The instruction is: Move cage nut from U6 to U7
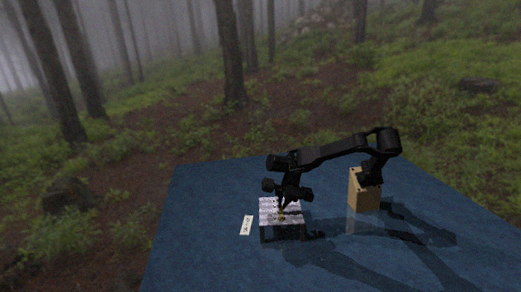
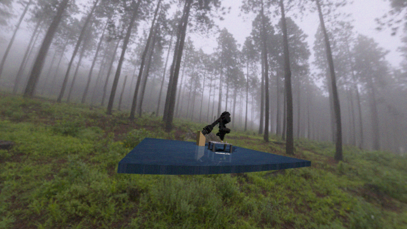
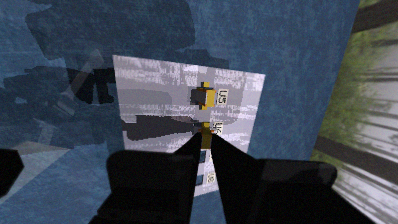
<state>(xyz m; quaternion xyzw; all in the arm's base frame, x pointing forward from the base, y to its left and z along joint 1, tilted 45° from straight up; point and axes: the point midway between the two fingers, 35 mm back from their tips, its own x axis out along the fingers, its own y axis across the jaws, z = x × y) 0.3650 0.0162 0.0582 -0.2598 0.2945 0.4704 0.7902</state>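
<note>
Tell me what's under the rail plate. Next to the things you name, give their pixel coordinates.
Dark legs hold the rail plate (image 1: 265, 218) (image 2: 219, 143) (image 3: 150, 103) above the blue table (image 1: 205, 260) (image 2: 178, 160) (image 3: 290, 100). The nuts' spring wings underneath are hidden.

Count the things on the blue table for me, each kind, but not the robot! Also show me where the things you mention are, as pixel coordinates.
Yellow metal-looking cage nuts (image 1: 281, 216) (image 3: 208, 98) (image 3: 205, 142): 2
Pale rectangular rail plate on dark legs (image 1: 266, 215) (image 2: 219, 143) (image 3: 150, 80): 1
Tan box-shaped block under the arm (image 1: 367, 201) (image 2: 201, 139): 1
Cream rectangular card (image 1: 246, 225) (image 2: 222, 153): 1
Total: 5
</note>
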